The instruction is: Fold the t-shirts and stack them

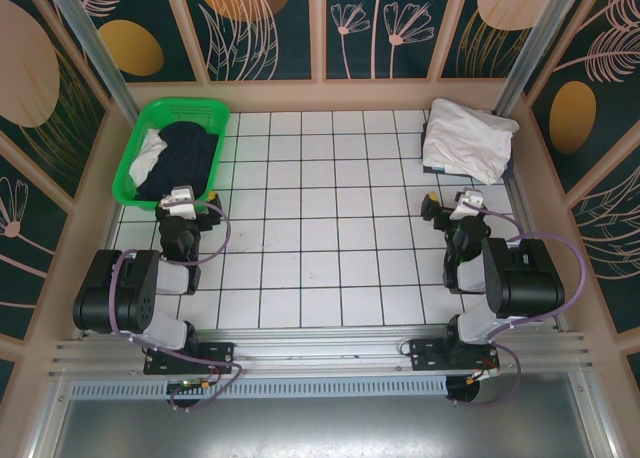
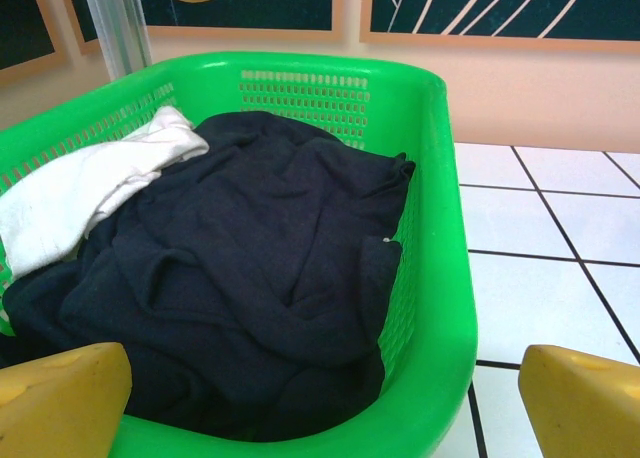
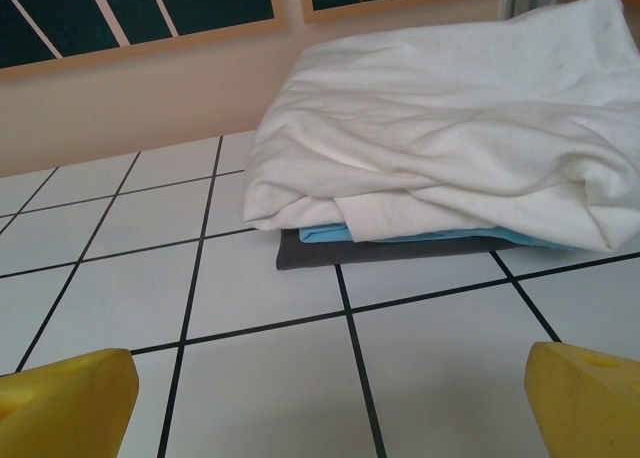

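Right gripper point(image 3: 325, 403) agape; close-up: blue shirt point(image 3: 330, 233), grey shirt point(image 3: 400, 251) under white shirt point(image 3: 440, 128).

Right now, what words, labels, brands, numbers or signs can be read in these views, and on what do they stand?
No text can be read.
The basket: plain green, no label.
The navy shirt and white shirt inside it: no print or tag shows.
The stack of white, blue and grey shirts: no print or tag legible.
The wall panels: plant drawings, no letters.
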`<state>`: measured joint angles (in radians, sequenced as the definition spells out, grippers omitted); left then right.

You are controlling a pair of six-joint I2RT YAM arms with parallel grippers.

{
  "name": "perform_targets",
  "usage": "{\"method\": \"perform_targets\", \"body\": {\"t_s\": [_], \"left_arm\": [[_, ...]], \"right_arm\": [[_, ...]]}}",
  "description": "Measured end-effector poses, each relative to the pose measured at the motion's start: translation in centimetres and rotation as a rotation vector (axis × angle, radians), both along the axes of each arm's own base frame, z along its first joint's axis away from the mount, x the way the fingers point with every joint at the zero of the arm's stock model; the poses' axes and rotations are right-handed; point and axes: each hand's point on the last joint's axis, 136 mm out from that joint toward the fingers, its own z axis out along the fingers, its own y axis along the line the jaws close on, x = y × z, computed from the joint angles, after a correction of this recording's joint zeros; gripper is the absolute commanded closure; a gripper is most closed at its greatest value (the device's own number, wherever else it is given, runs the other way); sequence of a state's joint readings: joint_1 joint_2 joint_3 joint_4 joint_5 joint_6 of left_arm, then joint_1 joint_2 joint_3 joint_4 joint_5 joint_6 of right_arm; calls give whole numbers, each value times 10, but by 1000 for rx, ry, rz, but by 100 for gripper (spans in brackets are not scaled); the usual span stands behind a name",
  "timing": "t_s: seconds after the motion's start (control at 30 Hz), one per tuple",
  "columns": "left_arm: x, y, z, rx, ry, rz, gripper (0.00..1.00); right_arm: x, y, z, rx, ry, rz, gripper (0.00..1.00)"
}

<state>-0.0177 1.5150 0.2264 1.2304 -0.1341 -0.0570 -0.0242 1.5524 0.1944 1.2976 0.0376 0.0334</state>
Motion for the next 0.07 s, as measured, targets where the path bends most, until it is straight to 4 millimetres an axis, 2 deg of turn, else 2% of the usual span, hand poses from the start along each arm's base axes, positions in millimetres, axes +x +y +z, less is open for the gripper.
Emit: {"method": "perform_targets", "body": {"t_s": [0.07], "left_arm": [[0,0,0,0,0,0,1]], "right_arm": [[0,0,0,0,-2,0,1]]}}
